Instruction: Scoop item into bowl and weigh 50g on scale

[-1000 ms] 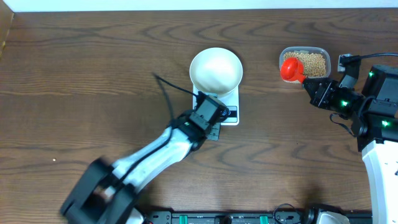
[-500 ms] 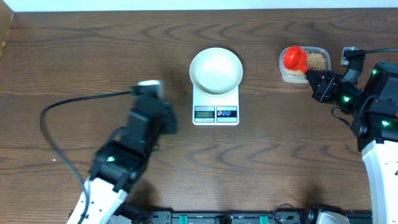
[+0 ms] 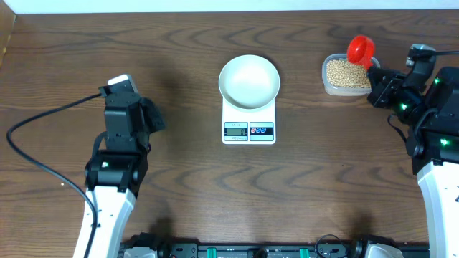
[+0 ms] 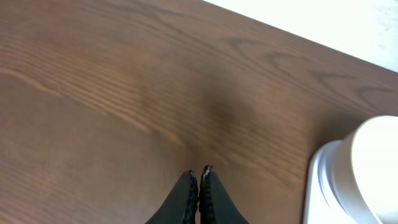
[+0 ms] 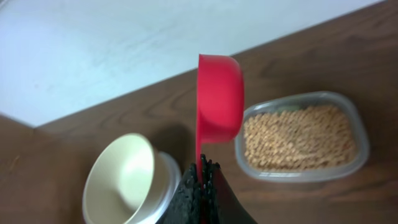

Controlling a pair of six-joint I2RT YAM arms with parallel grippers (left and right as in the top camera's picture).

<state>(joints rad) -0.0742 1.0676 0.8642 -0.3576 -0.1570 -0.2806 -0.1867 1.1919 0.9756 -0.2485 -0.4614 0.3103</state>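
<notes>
The white bowl [image 3: 249,81] stands on the white scale [image 3: 249,130] at mid-table, and nothing shows inside it. Pale beans [image 3: 346,73] fill a clear tub [image 3: 326,84] to the right. My right gripper [image 3: 376,70] is shut on the handle of a red scoop [image 3: 361,50], which hangs tilted on its side over the tub's far right corner. The right wrist view shows the right gripper [image 5: 203,165], scoop [image 5: 219,99], beans [image 5: 298,137] and bowl [image 5: 121,177]. I cannot tell whether the scoop holds beans. My left gripper [image 3: 119,90] hovers left of the scale, shut and empty [image 4: 199,171].
In the left wrist view the scale [image 4: 316,186] and bowl [image 4: 373,158] sit at the right edge. A black cable [image 3: 43,118] trails left from the left arm. Bare brown wood lies between the arms, and the table's far edge [image 3: 215,11] runs along the top.
My left arm has swung back from the scale's front to the table's left side. The right gripper has lifted the red scoop further up and to the right.
</notes>
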